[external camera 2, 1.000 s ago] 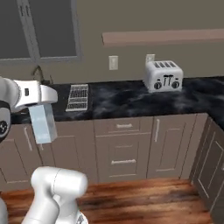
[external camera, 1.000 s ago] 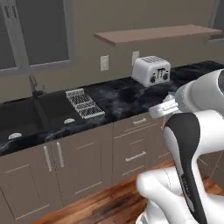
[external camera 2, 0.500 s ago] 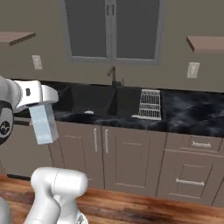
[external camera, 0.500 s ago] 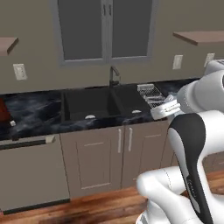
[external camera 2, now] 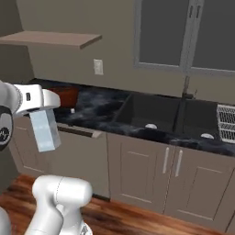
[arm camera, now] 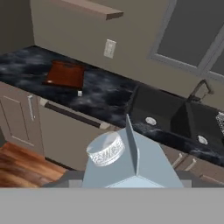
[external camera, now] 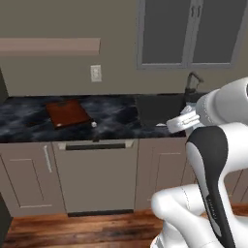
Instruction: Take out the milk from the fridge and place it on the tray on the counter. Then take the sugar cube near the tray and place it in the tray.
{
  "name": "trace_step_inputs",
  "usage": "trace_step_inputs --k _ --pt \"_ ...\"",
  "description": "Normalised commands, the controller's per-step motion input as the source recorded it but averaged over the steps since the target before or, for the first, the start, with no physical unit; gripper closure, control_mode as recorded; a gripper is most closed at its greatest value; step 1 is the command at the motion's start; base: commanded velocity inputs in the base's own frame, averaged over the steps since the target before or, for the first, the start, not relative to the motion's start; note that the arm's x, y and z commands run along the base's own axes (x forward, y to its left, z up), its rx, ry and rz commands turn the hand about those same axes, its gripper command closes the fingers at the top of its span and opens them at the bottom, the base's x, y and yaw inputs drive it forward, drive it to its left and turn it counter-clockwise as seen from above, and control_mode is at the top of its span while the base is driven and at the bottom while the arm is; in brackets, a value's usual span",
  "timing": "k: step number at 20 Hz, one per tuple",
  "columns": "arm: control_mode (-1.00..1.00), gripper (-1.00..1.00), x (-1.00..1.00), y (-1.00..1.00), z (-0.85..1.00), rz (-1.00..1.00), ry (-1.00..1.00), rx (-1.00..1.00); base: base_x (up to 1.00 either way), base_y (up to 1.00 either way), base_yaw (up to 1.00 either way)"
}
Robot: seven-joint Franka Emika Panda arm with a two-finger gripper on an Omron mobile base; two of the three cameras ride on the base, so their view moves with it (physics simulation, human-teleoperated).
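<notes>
Over the floor before the counter [external camera 2: 105, 120], claw [external camera 2: 42, 110] clamped on unlabelled milk [external camera 2: 45, 129], tray [external camera: 68, 112] beyond.

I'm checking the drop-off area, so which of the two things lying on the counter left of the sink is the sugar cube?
The sugar cube is the tiny white block on the black counter, just off the corner of the flat reddish-brown tray.

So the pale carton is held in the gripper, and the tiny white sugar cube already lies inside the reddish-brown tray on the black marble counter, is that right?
Not quite: the tiny white sugar cube lies on the black marble counter beside the flat reddish-brown tray, not in it, as the left base view shows. The pale carton is indeed in the gripper.
</notes>
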Motion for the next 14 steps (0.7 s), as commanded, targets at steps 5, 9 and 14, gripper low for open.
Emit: trace_step_inputs --k 5,9,14 --pt "1.0 1.0 0.0 0.0 0.0 0.0 0.0 0.0 0.91 1.0 0.09" --pt "1.0 1.0 0.0 0.0 0.0 0.0 0.0 0.0 1.0 0.64 0.01" --pt "1.0 1.0 0.0 0.0 0.0 0.0 0.0 0.0 0.14 0.64 -0.03"
